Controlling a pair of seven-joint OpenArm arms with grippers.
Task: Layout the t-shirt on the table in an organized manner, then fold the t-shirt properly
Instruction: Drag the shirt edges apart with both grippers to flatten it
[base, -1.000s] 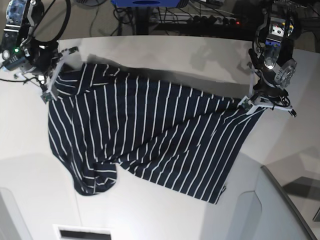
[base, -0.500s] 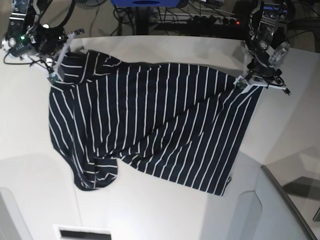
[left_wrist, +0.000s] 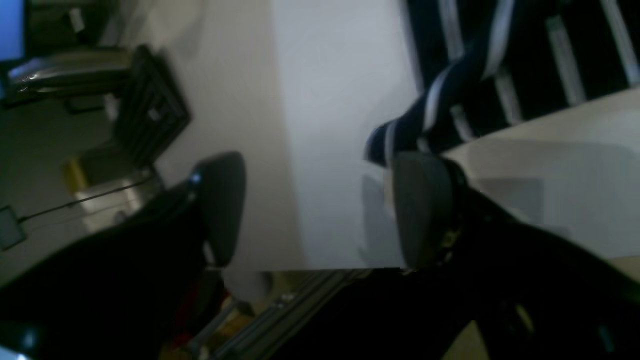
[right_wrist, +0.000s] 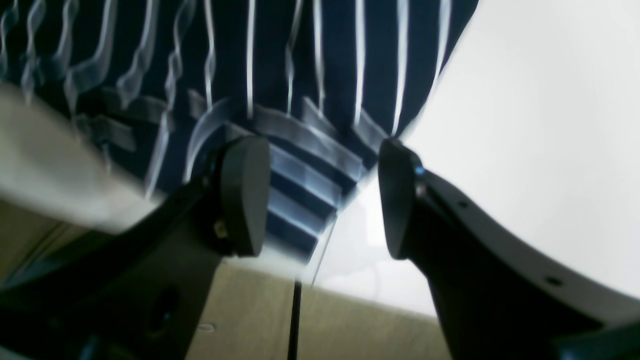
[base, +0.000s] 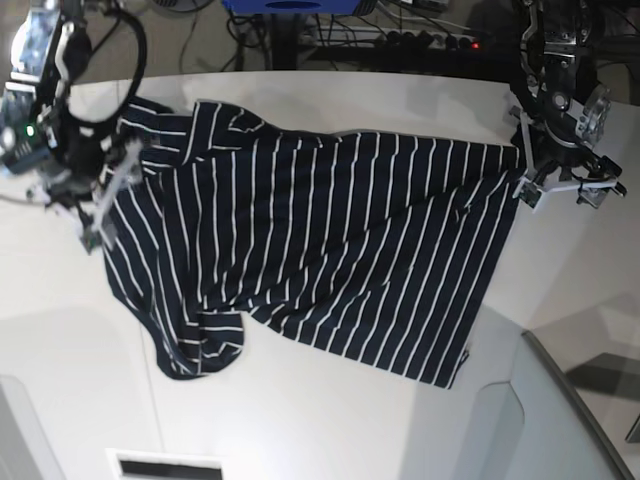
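Base view: the striped t-shirt (base: 320, 250) lies spread across the white desk (base: 300, 420), body mostly flat, one sleeve still bunched at the near left. The left pincer (base: 560, 185) stands released at the hem corner; the right pincer (base: 100, 205) stands released at the shoulder edge. Neither grips cloth, consistent with a stretch-and-drop to flatten the shirt.

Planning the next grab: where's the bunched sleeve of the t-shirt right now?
In the base view the bunched sleeve lies at the t-shirt's lower left, on the table, below the right gripper.
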